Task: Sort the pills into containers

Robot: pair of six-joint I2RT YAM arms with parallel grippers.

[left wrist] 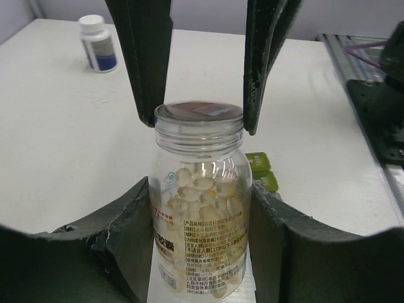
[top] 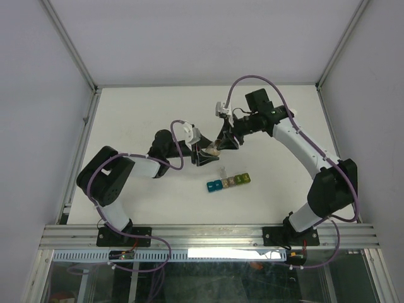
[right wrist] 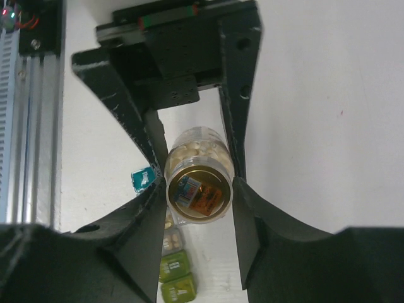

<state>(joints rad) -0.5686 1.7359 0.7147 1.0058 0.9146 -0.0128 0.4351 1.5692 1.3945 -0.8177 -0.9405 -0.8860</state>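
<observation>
my left claw (left wrist: 201,197) holds the bottle (left wrist: 201,255), right claw (right wrist: 198,188) pinches its top; pills (left wrist: 203,184) sit inside, containers (top: 228,182) wait nearby; i reckon sorting has begun.

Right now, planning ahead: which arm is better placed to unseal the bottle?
Likely right: the right tool flanks the bottle at its mouth; the left tool is busy gripping its body.

Containers (top: 228,182) lie on the table (top: 158,113) before the bottle (top: 214,150).
</observation>
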